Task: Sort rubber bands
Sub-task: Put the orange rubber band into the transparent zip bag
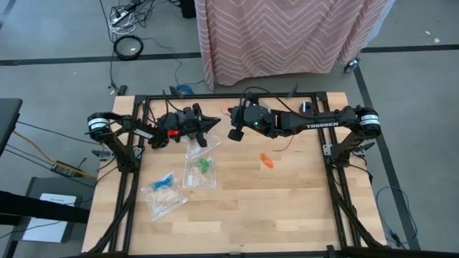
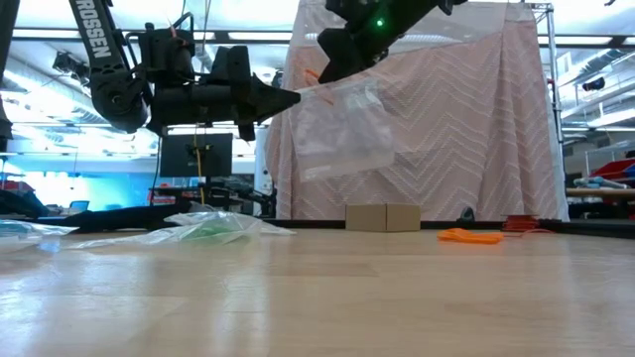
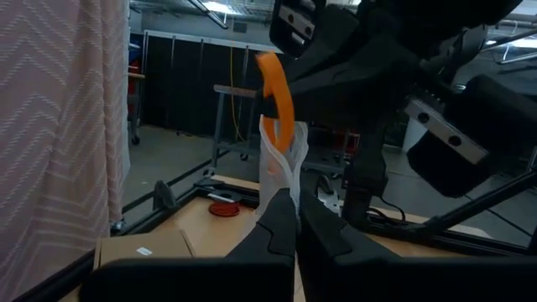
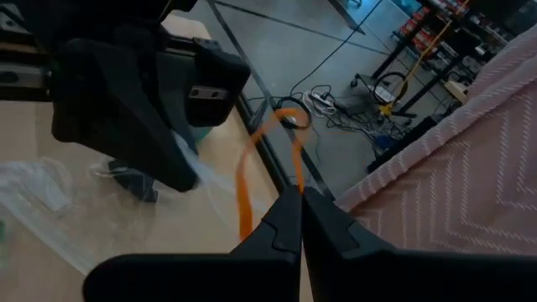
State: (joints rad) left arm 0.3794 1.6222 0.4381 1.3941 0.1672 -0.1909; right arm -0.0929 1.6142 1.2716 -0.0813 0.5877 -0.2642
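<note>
Orange rubber band (image 4: 252, 168) in right hand (image 4: 299, 191)

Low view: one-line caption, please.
The left end effector holds a clear bag, and the right an orange rubber band, above the table.

**Workshop floor, draped cloth, ceiling lights**

A grey concrete floor (image 1: 57, 29) crossed by dark tape lines surrounds the pale wooden table (image 1: 287, 208). A pink zigzag-patterned cloth (image 1: 280, 36) hangs just behind it. Black cables (image 1: 129, 18) coil on the floor. Long ceiling lights (image 2: 69, 59) glow over distant shelving (image 2: 600, 119).
</note>
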